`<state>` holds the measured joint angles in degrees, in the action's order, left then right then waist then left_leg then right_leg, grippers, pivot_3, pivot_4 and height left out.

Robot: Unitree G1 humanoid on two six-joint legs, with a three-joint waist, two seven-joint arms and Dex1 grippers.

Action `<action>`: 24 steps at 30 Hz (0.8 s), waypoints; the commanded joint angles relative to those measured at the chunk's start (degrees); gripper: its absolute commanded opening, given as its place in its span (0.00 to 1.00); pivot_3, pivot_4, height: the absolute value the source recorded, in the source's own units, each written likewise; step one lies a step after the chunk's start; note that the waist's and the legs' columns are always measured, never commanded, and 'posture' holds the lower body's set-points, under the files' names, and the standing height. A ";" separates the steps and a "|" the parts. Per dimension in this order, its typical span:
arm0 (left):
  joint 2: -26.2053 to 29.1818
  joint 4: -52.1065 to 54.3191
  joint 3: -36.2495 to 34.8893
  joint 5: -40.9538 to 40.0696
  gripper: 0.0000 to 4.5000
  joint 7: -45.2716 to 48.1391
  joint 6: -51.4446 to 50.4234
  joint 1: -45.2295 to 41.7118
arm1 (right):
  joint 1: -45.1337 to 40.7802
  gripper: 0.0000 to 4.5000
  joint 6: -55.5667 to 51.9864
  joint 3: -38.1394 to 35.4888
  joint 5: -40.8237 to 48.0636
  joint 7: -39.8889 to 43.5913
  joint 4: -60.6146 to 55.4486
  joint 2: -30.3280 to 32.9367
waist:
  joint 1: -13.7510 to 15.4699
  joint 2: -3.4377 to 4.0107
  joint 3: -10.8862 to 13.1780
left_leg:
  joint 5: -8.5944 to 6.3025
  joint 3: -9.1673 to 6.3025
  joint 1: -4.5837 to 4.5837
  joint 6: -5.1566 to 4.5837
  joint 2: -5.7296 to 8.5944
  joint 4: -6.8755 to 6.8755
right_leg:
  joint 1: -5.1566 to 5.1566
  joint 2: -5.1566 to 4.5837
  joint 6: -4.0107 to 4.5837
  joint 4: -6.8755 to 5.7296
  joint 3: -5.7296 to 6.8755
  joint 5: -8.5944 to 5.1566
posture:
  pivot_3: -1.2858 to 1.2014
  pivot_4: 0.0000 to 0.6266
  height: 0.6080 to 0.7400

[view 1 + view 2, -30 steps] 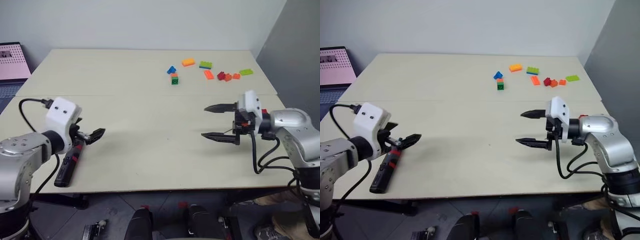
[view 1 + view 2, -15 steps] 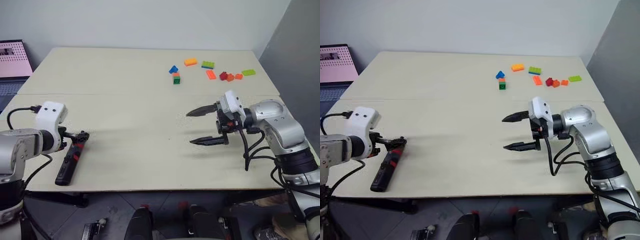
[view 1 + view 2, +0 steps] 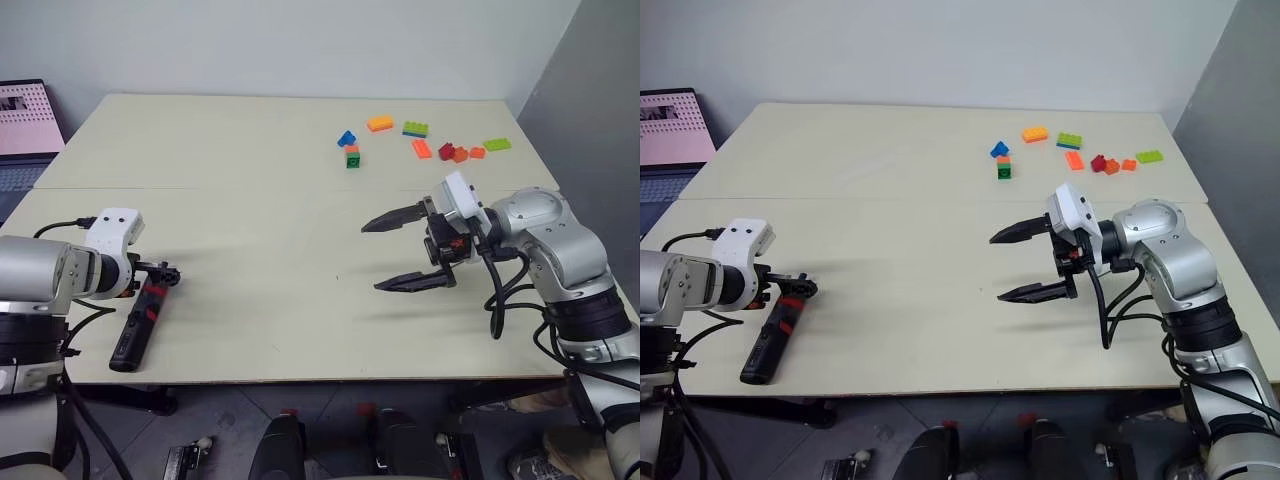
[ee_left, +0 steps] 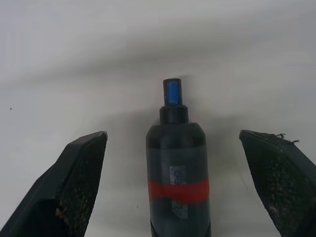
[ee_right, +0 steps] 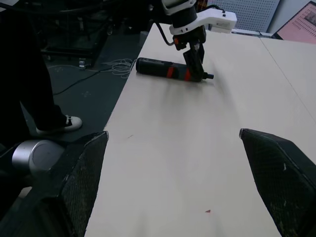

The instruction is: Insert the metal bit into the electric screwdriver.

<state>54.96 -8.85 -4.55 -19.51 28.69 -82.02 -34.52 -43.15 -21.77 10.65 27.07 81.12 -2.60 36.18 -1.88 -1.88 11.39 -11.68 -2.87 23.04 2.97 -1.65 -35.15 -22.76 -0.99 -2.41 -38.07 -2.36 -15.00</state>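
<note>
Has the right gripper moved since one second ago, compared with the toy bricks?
Yes. The right gripper, open, has shifted toward the table's middle, now below the green brick.

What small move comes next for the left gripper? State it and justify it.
Probably lower the left gripper a little further and close on the electric screwdriver. Its open fingers straddle the tool's narrow end near the red band, with gaps on both sides, and the screwdriver lies flat on the table. The right gripper hangs open and empty.

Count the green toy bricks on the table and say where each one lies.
3: a green brick under an orange one beside the blue brick; a green brick right of the orange brick; a lime brick farthest right. Others may be hidden.
</note>
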 commanded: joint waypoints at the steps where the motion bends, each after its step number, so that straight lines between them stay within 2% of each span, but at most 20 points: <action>1: -0.88 -2.77 -0.35 1.40 1.00 -1.03 0.79 -1.67 | 0.83 1.00 -0.29 -1.38 0.74 -0.29 -3.27 0.93 | 0.01 0.00 0.00 | 0.00 0.00 0.00 0.00 0.00 0.00 | 0.00 0.00 0.00 0.00 0.00 0.00 | 0.52 0.24 1.00; 3: -1.71 -4.71 -0.43 1.81 1.00 -1.34 1.80 -2.39 | 1.14 1.00 -0.46 -1.43 0.74 -0.52 -3.86 0.99 | 0.01 0.00 0.00 | 0.00 0.00 0.01 0.00 0.00 0.00 | 0.00 0.00 0.00 0.00 0.01 0.00 | 0.52 0.24 1.00; 6: -3.09 -7.23 -0.39 2.35 0.90 -1.68 3.10 -3.61 | 1.45 1.00 -0.88 -1.45 0.74 -1.06 -4.82 1.06 | 0.06 0.00 0.00 | 0.01 -0.01 0.00 0.01 0.00 -0.01 | -0.01 0.00 0.00 -0.03 0.01 0.00 | 0.52 0.24 1.00; 13: -4.15 -12.24 0.78 3.81 0.53 -1.57 6.47 -5.93 | 1.97 1.00 -1.56 -1.73 0.72 -1.91 -6.02 1.60 | 0.04 0.00 0.00 | 0.02 -0.01 -0.01 0.02 0.01 -0.01 | 0.00 0.00 0.00 -0.04 0.01 0.01 | 0.52 0.24 1.00; 17: -3.78 -11.08 1.33 3.16 0.35 -0.34 5.21 -5.09 | 2.38 1.00 -1.94 -1.94 0.77 -2.35 -6.65 2.31 | 0.03 0.00 0.00 | 0.02 -0.01 0.00 0.03 0.01 -0.01 | 0.00 0.00 0.00 -0.05 0.01 0.01 | 0.52 0.24 1.00; 24: -1.30 -8.97 1.49 3.87 0.35 1.07 5.47 -4.21 | 2.93 1.00 -1.84 -2.35 0.65 -2.69 -6.60 3.23 | 0.02 0.00 0.00 | 0.02 0.01 0.01 0.03 0.01 -0.01 | 0.00 -0.01 -0.01 -0.02 -0.01 0.01 | 0.52 0.24 1.00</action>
<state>51.90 -19.01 -3.08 -16.50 29.49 -77.24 -38.56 -40.22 -23.83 10.13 27.09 78.64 -7.68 38.82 -1.86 -1.88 11.39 -11.66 -2.86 23.05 3.00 -1.65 -35.16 -22.76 -0.99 -2.41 -38.09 -2.37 -15.00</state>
